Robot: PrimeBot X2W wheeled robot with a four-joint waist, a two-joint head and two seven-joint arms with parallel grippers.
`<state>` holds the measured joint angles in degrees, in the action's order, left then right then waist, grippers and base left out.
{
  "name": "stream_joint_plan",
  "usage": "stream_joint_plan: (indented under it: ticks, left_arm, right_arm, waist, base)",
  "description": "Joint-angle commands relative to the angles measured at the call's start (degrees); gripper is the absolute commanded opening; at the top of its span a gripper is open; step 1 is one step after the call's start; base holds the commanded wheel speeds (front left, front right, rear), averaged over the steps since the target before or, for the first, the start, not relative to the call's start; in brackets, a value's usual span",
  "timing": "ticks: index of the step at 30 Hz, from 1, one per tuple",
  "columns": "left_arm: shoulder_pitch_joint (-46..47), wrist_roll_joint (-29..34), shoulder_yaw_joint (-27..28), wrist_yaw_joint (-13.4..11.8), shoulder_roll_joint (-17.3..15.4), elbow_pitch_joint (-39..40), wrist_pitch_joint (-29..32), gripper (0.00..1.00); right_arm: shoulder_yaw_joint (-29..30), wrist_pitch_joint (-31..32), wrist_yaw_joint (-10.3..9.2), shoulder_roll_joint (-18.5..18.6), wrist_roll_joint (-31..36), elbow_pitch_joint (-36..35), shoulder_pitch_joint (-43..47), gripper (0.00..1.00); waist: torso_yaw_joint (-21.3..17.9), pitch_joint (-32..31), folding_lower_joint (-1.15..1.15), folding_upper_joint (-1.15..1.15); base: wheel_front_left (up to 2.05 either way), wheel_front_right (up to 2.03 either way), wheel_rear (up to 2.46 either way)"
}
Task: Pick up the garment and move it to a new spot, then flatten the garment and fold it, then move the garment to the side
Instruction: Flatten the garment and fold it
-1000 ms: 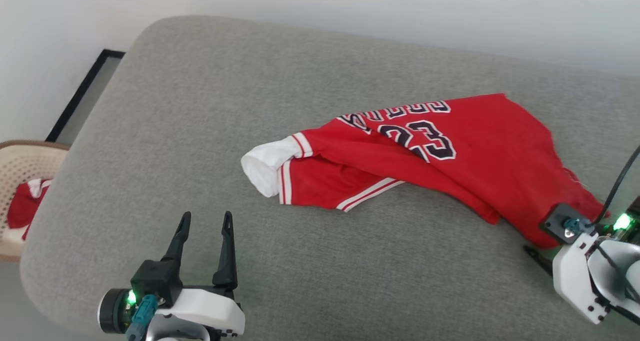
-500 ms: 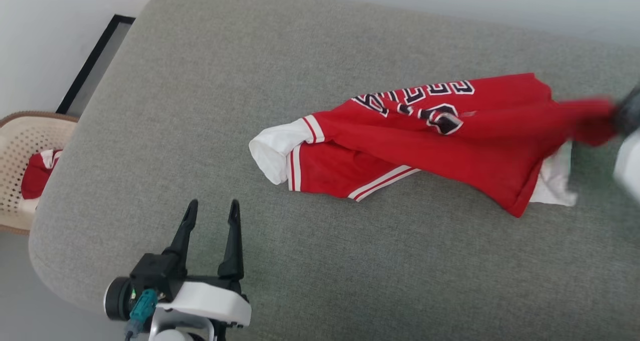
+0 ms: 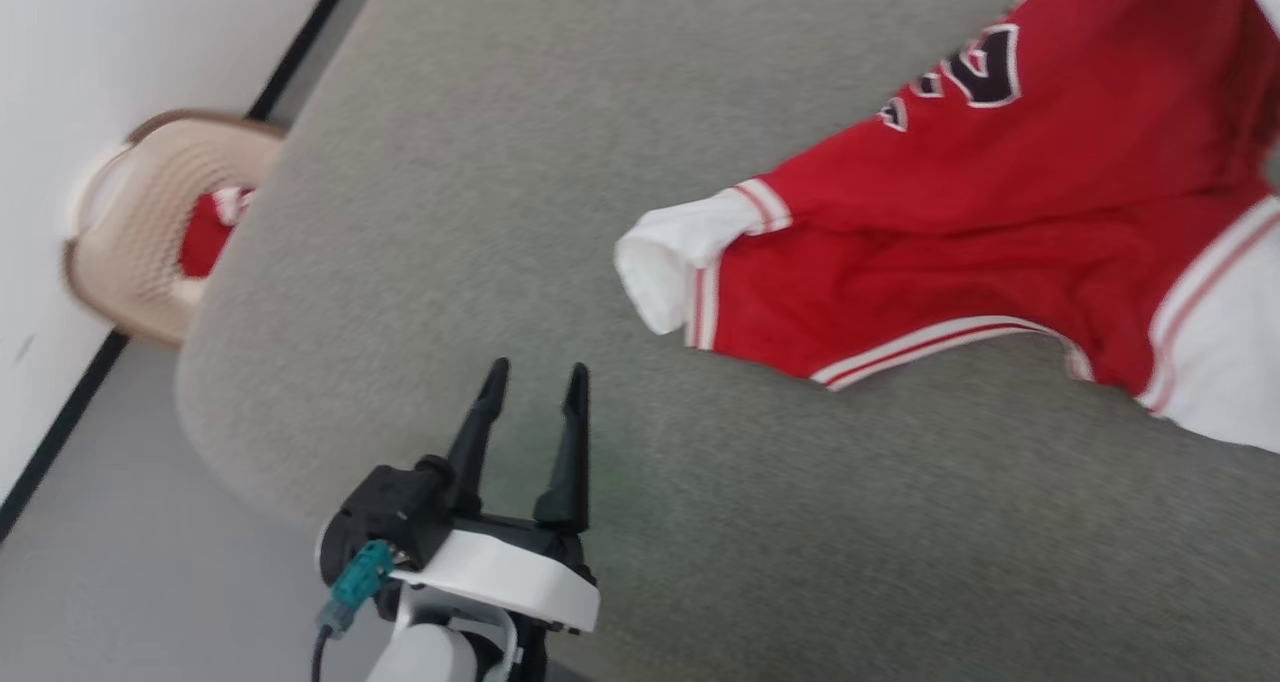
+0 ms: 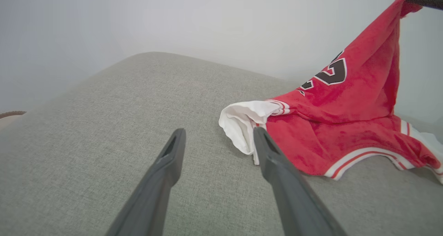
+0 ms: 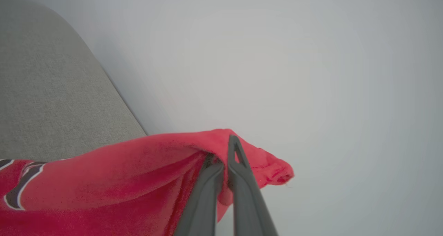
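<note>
The right gripper (image 5: 221,158) is clamped on a red edge of the garment (image 5: 104,184), fingers pressed together, holding it up off the grey cushion (image 3: 480,162). Black, white-edged characters on the raised cloth are creased and cannot be read whole. The garment's lower part lies on the cushion's right side, one white sleeve (image 3: 665,262) toward the middle. The left gripper (image 3: 537,372) hovers at the near edge, fingers spread, empty, pointing toward that sleeve. Off the left corner, a beige basket (image 3: 130,272) holds red cloth (image 3: 205,247).
</note>
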<state>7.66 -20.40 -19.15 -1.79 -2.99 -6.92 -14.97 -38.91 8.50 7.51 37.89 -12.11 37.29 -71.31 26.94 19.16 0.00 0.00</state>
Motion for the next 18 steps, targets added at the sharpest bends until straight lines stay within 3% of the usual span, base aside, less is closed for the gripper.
stream_joint_plan:
  ticks: [1,9,10,11,12,18]
  left_arm:
    - [0.61,-1.06,-1.25,-0.57,0.09,0.24,-0.31,1.0]
    - [-0.23,-3.08,-2.33,-2.79,0.1,2.32,-0.31,1.0]
    - [-0.19,-3.22,-2.37,-2.88,0.08,2.57,-0.31,1.0]
    - [-0.11,-3.21,-2.39,-3.1,0.09,2.7,-0.31,1.0]
    - [-0.02,-3.19,-2.39,-3.18,0.08,2.74,-0.31,1.0]
    - [1.59,-1.22,-2.4,-1.64,0.06,0.99,-0.31,1.0]
  right_arm:
    - [-0.97,-0.89,-0.05,-1.21,0.87,4.19,-2.14,0.0]
    - [-5.29,-2.31,-0.05,-7.16,2.46,19.4,-7.79,0.01]
    - [-5.62,-2.71,-0.04,-7.92,2.18,21.04,-8.22,0.28]
    - [-5.91,-3.26,-0.04,-8.55,1.68,22.48,-8.22,0.81]
    - [-6.14,-3.97,-0.04,-8.98,1.25,23.82,-8.16,1.0]
    - [-7.54,-9.66,-0.04,-8.89,-5.27,26.99,-5.79,1.0]
  waist:
    - [4.5,2.66,0.0,0.0]
    - [6.12,5.81,0.0,0.0]
    - [6.18,6.03,0.0,0.0]
    - [6.21,6.12,0.0,0.0]
    - [6.21,6.09,0.0,0.0]
    - [5.32,3.01,0.0,0.0]
  base:
    - [0.0,0.0,0.0]
    - [0.0,0.0,0.0]
    - [0.0,0.0,0.0]
    - [0.0,0.0,0.0]
    - [0.0,0.0,0.0]
    - [0.0,0.0,0.0]
